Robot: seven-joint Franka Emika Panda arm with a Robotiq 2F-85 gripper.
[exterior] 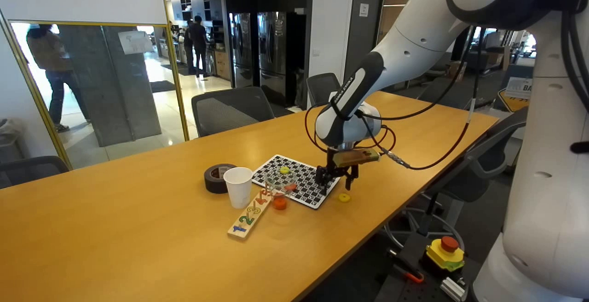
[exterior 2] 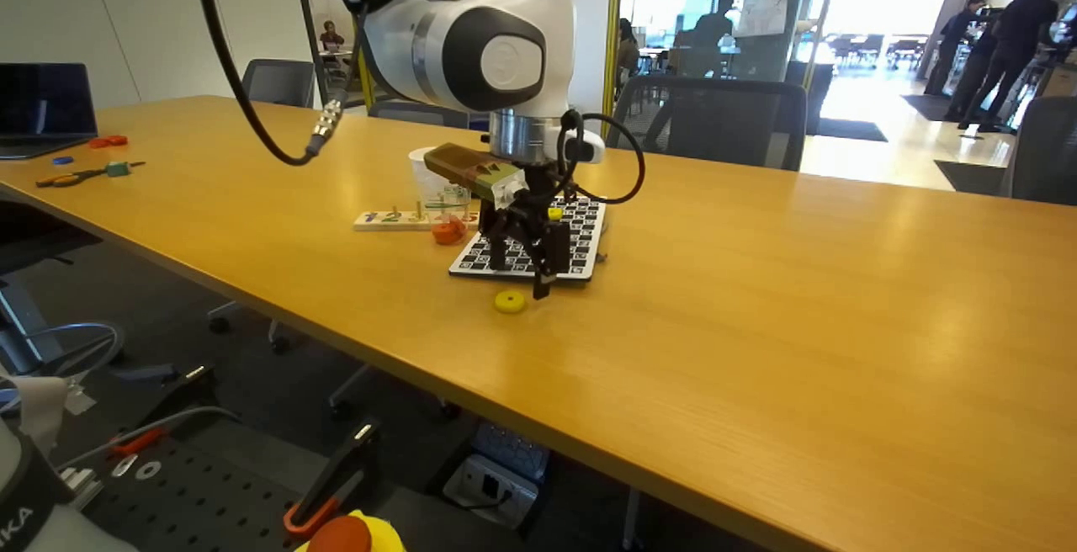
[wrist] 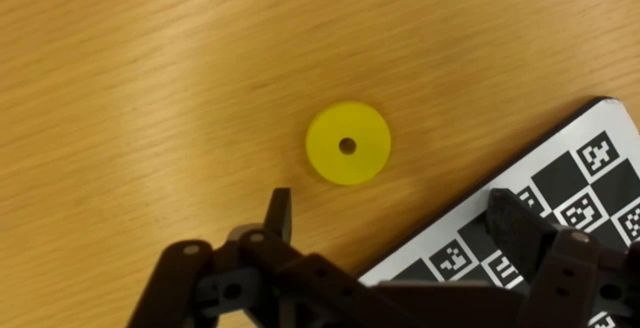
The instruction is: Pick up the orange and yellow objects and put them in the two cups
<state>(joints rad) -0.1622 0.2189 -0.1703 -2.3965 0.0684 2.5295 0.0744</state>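
1. The jaws hung parted, one tip over the checkered board [wrist: 560, 180], the other over the tabletop [wrist: 150, 93].
2. A yellow disc [exterior 2: 510, 302] lay flat just off the board's near side.
3. Another yellow piece [exterior: 285, 170] rested on the board.
4. Left, a white cup [exterior: 239, 188] stood upright; orange pieces [exterior: 280, 203] sat by a clear cup [exterior: 278, 181], whether inside I couldn't tell.

Pale glare streaks the tabletop [wrist: 165, 68] — the pincer [wrist: 390, 190] looks dark and slightly blurred.
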